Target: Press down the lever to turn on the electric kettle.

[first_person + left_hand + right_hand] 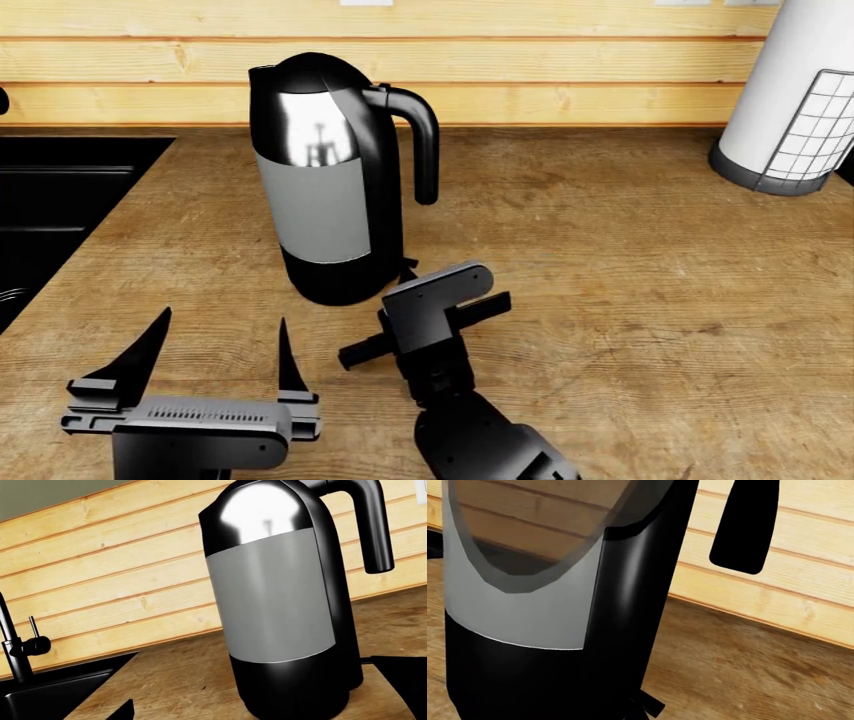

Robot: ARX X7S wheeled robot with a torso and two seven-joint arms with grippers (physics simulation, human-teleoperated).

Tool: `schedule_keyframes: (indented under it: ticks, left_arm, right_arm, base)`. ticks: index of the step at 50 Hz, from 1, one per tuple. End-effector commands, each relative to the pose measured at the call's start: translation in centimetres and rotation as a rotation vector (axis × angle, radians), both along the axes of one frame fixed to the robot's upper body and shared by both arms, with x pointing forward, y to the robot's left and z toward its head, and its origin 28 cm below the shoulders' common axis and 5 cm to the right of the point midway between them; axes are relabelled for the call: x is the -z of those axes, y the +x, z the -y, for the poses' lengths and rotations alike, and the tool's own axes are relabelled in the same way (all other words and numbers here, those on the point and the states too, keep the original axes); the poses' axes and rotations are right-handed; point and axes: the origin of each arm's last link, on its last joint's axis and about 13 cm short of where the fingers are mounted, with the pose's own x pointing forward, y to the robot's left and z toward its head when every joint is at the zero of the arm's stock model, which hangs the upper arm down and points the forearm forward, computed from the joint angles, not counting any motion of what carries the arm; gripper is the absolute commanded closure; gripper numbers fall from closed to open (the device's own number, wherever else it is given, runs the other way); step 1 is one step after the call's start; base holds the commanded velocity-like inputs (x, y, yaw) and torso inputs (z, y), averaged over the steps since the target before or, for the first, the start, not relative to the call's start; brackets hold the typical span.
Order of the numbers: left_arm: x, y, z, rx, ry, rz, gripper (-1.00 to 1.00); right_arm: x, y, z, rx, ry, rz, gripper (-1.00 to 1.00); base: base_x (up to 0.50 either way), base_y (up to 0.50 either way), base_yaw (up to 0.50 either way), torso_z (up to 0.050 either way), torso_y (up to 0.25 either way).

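Wooden counter [641,300], with one kettle [320,190] upright toward the back edge, near the sink [54,200] at the left edge. In all three views: lever [650,705], a small black tab at the base. Only from the left wrist: a faucet [17,645]. Left gripper [220,350] spread open, empty, near the front edge. Right gripper [424,300] just beside the kettle's base; open or closed, cannot tell. One white cylinder [794,100] at the back right corner.

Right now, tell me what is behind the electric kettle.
Behind the electric kettle runs the wooden plank wall, meeting the wooden counter at its base. The stretch of wall and counter directly behind the kettle's body is covered.
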Motion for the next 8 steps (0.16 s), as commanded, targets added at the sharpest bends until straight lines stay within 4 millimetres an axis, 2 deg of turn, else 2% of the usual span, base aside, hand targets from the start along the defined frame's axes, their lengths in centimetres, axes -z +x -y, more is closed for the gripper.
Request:
schedule_keyframes:
  ticks: [1,8]
  left_arm:
    - [0.0,0.0,0.0,-0.001,-0.001,0.002,-1.0]
    - [-0.1,0.1,0.0,0.0,0.001,0.003,-1.0]
  right_arm:
    - [1.3,1.6,0.7,0.035,-0.05,-0.063,1.0]
    - [2.8,2.4,1.3,0.063,-0.079,-0.12,1.0]
  base:
    - [0.01,0.0,0.01,0.0,0.0]
    - [0.0,0.0,0.0,0.0,0.0]
